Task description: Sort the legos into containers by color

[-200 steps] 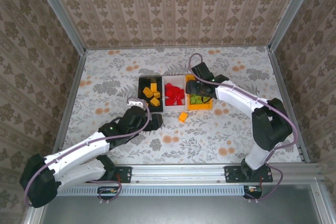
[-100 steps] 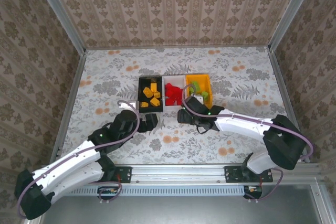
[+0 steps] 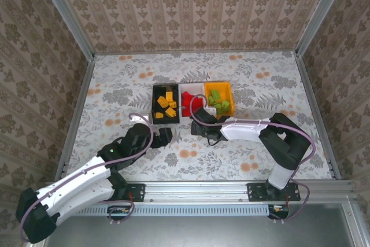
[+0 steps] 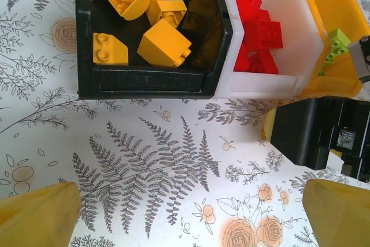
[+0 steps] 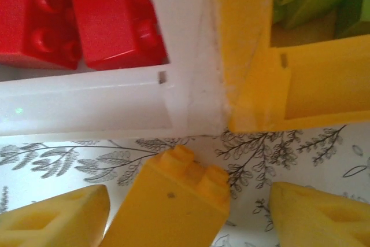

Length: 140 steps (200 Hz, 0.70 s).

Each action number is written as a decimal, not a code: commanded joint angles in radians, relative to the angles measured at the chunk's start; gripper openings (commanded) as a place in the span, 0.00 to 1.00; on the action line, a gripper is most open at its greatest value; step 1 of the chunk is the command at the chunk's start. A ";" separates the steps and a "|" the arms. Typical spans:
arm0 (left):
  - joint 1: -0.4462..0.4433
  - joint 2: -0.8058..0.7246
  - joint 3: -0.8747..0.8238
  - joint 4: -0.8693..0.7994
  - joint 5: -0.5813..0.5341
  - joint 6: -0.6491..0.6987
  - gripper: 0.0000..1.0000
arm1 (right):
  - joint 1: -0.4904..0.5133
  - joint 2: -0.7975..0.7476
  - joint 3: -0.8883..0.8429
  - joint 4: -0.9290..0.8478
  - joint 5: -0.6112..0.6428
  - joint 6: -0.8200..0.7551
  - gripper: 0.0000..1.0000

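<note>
Right fingers (image 5: 58, 218) sitting open around orange brick (image 5: 167, 206) on table (image 5: 87, 157), just beside white bin (image 5: 87, 108); left fingers (image 4: 34, 215) hanging wide open near black bin (image 4: 150, 82).

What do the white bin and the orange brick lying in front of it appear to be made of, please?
White bin: probably moulded plastic with a satin finish. Its rim looks milky and slightly translucent, with a soft sheen.
Orange brick: probably hard plastic, smooth and semi-glossy, with evenly coloured faces and crisply moulded studs.
</note>
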 commanded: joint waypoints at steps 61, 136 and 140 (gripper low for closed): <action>0.026 -0.037 -0.006 -0.039 -0.016 -0.007 1.00 | -0.034 -0.119 -0.061 -0.064 -0.028 -0.146 0.36; 0.040 -0.117 -0.045 -0.115 -0.018 -0.029 1.00 | 0.022 -0.155 0.201 -0.158 -0.259 -0.315 0.36; 0.041 -0.122 -0.047 -0.118 -0.017 -0.031 1.00 | 0.025 -0.130 0.232 -0.157 -0.264 -0.314 0.36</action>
